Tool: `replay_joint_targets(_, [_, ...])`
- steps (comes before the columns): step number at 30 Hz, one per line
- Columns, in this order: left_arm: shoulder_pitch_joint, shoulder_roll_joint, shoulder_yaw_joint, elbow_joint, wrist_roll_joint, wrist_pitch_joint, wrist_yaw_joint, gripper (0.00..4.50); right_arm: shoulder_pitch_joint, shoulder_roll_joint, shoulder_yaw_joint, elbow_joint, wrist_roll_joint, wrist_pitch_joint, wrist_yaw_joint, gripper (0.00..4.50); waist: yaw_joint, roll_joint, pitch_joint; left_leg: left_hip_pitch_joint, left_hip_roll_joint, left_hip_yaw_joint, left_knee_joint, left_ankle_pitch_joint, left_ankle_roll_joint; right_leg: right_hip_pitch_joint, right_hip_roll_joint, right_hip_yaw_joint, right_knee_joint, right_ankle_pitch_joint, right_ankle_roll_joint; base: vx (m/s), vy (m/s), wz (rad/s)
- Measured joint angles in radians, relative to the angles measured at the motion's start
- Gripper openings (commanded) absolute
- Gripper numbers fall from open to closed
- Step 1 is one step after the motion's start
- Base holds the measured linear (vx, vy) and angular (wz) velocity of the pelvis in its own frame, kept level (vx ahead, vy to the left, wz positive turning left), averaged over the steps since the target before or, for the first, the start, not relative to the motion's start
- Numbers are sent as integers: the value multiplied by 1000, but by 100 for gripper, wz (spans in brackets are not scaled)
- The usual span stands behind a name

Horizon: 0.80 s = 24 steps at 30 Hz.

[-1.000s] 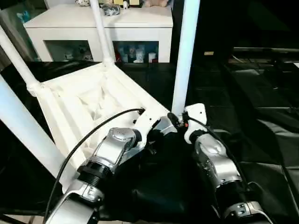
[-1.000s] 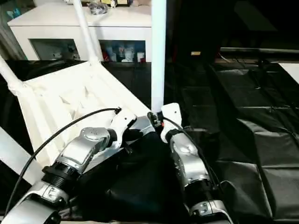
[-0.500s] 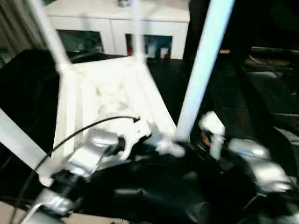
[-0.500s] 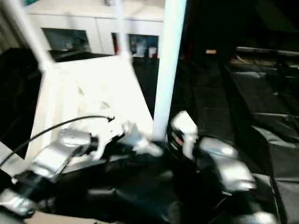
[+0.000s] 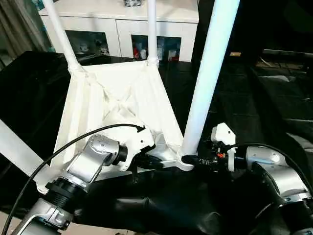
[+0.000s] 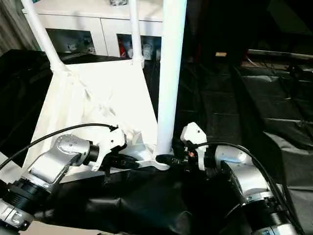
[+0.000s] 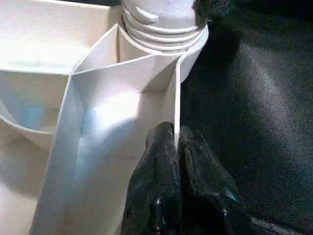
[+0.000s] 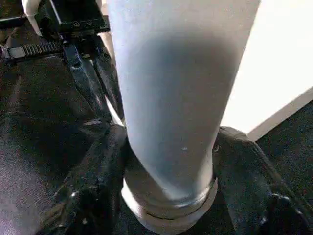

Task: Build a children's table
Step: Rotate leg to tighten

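Observation:
The children's table lies upside down on black sheeting, its ribbed white tabletop [image 5: 115, 105] facing up. Two legs stand in the far corner sockets, one on the left [image 5: 61, 34] and one on the right [image 5: 152, 29]. A third leg [image 5: 208, 78] stands in the near right socket, and a fourth [image 5: 17, 149] crosses the left edge. My left gripper [image 5: 157, 161] is shut on the tabletop's thin rim [image 7: 177, 93] beside that near right socket. My right gripper [image 8: 168, 161] reaches in from the right, its black fingers [image 8: 93, 188] closed on the near right leg just above its collar.
A white cabinet [image 5: 122, 22] with glass doors and small items stands behind the table. Black crumpled sheeting [image 5: 274, 98] covers the ground to the right and in front. A grey curtain [image 5: 17, 27] hangs at the far left.
The whole view has shifted, so the camera moved. My right forearm has swung out and now reaches the leg's base from the right. The left gripper stays on the rim.

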Motion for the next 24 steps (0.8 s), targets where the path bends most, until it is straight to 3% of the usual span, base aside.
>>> replay_joint_targets(13, [2, 5, 0, -4, 0, 4, 0, 0, 6, 2, 1, -7, 2, -1, 0, 204, -3, 0, 0, 0, 0, 0, 0, 0, 0, 1, 0, 0, 0, 0, 0, 0, 0, 0])
replay_joint_targets(18, [-3, -22, 14, 22, 8, 2, 53, 0, 24, 70, -34, 14, -4, -10, -108, 203, -10, -1, -1, 3, 0, 0, 2, 0, 0, 4, 0, 0, 1, 1, -2, 0, 0, 0])
replay_joint_targets(24, [-47, -133, 38, 124, 38, -4, 229, 0, 15, 192, -91, 83, -39, -24, -360, 201, -20, -1, -1, 8, 0, -1, 6, 0, 0, 5, 0, 0, -1, 0, 1, 0, 0, 0])
